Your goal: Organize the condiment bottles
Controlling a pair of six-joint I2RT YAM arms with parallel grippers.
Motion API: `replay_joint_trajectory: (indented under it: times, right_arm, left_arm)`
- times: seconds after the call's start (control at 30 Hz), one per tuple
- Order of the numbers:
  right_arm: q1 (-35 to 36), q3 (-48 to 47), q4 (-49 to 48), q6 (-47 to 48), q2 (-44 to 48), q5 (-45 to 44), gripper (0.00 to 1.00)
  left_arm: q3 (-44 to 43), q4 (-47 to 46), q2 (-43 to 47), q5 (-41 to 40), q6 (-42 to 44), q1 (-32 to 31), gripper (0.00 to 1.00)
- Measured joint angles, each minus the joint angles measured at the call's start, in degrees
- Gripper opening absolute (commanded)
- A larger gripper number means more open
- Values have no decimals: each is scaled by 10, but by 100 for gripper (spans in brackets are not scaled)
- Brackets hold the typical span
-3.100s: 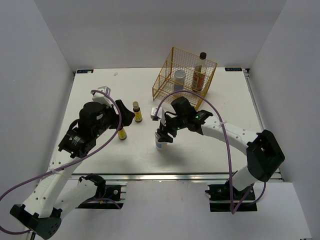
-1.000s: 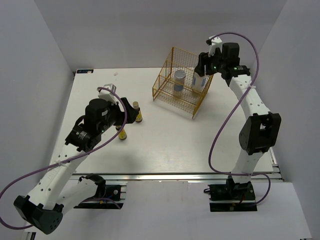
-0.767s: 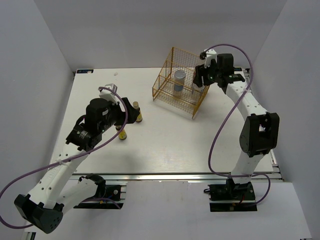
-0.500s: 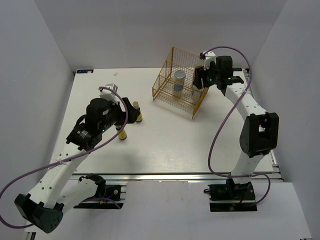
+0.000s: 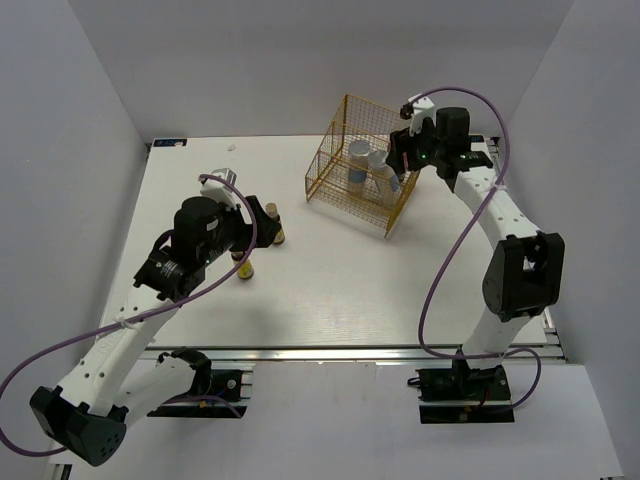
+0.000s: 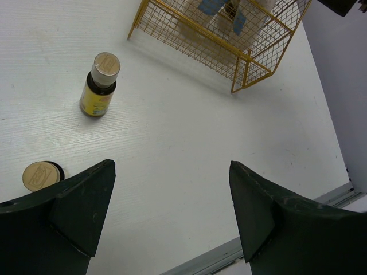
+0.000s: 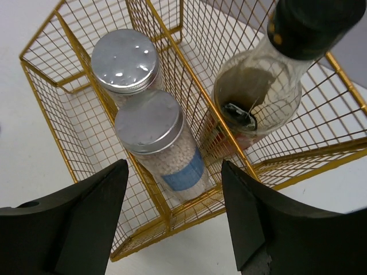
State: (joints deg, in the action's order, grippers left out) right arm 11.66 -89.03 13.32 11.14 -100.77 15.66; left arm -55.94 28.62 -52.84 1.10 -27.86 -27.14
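We see both white cylinders [image 7: 157, 137] sitting together in one compartment of the gold wire rack [image 5: 330, 160], the tall bottle [image 7: 258, 86] in the next. Our right gripper [image 7: 172, 172] hangs above the rack, jaws wide, holding nothing. Our left gripper [image 6: 171, 172], likewise wide and empty, is near two amber bottles [image 6: 98, 86] well apart from the rack

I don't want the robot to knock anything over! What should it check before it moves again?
1. Right gripper open and empty above the rack: ok.
2. Both white bottles inside the rack: ok.
3. Front white bottle standing straight: cannot tell.
4. Tall bottle in the rack's other section: ok.
5. Two small brown bottles put away: not ok, both stand on the table.
6. Left gripper open and empty near them: ok.
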Motion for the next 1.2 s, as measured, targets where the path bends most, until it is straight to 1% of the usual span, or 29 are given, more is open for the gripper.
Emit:
replay_joint_trajectory:
  times: [0.1,0.2,0.3,0.4,0.5,0.53,0.57,0.6,0.63,0.67,0.7,0.73,0.77,0.8,0.83,0.87,0.9,0.93,0.97,1.03,1.1,1.13,1.2]
  right_arm:
    - [0,0,0,-1,17,6,72]
    - [0,0,0,-2,32,14,69]
    - [0,0,-1,1,47,29,62]
    - [0,0,-6,11,66,58,56]
    - [0,3,-23,28,92,109,45]
    - [0,7,-30,34,103,132,33]
    - [1,10,-32,44,113,165,25]
    - [3,11,-33,54,119,191,10]
    - [6,11,-32,59,122,210,4]
    - [19,11,-29,78,123,235,4]
    - [37,11,-19,91,121,249,8]
    - [58,12,-10,101,117,258,31]
    - [87,18,-6,109,112,259,43]
    - [109,26,-6,113,108,255,51]
    - [140,37,-6,117,101,248,63]
    - [171,47,-5,118,92,237,66]
    - [199,53,-3,118,78,224,68]
    - [223,52,-1,113,60,214,70]
    - [243,50,-2,106,41,200,72]
    - [269,33,5,85,-7,169,76]
    - [279,0,8,68,-57,138,78]
    - [281,-21,13,57,-83,124,82]
    - [282,-50,14,43,-121,100,84]
  left_arm:
    - [0,0,0,0,0,0,90]
    - [0,0,-3,1,0,0,90]
    - [0,1,-5,1,0,0,90]
    - [0,1,-5,1,1,0,90]
    - [0,1,-5,2,2,0,89]
    - [0,1,-5,2,2,0,88]
    - [0,1,-5,1,2,0,84]
    - [0,2,-5,1,2,0,81]
    - [0,3,-5,1,3,0,76]
    - [0,6,-5,-1,3,0,70]
    - [0,9,-5,-4,3,0,50]
    - [0,15,-5,-8,1,0,41]
    - [-1,21,-4,-16,2,0,35]
    - [-2,29,-3,-24,2,0,31]
    - [-4,41,-2,-34,2,0,31]
    - [-8,55,-1,-47,1,0,35]
    - [-14,69,2,-60,-1,0,44]
    - [-19,82,5,-72,-3,0,65]
    - [-26,95,10,-85,-6,0,71]
    - [-35,119,25,-112,-16,0,79]
    - [-39,139,45,-135,-29,0,81]
    - [-39,149,51,-143,-34,0,81]
    - [-39,170,73,-156,-46,0,82]
